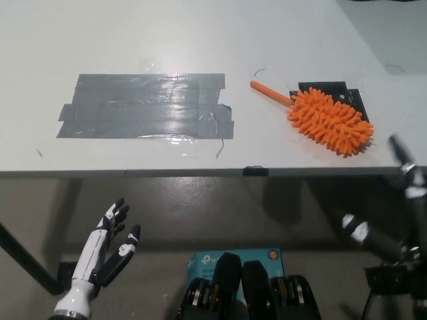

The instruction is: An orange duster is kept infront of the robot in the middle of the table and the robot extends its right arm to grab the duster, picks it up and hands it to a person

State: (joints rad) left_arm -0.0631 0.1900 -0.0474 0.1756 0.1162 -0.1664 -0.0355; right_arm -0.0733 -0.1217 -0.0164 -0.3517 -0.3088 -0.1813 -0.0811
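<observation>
One orange duster [325, 117] is lying on the white table [200, 40], at approx 2 o'clock from pic centre, near the table's front edge. Its fluffy head is resting at the lower right, partly over a black tape patch [333, 89], w/ the thin orange handle pointing up-left toward 10 o'clock. Nothing is touching it. A large patch of grey tape strips [147, 107] is stuck to the table at approx 10 o'clock from centre, well apart from the duster. A small black mark [255, 171] is sitting on the table's front edge, between the two. The white left hand [113, 243] is being held low at approx 7 o'clock, below the table edge, fingers apart and holding nothing. The black right hand [403, 167] is being seen at approx 4 o'clock, by the pic's right edge, just below and right of the duster head, not in contact w/ it; whether its fingers are spread or closed cannot be told, since it is dark and partly cut off. A teal box [233, 257] is showing on the floor at 6 o'clock.
</observation>
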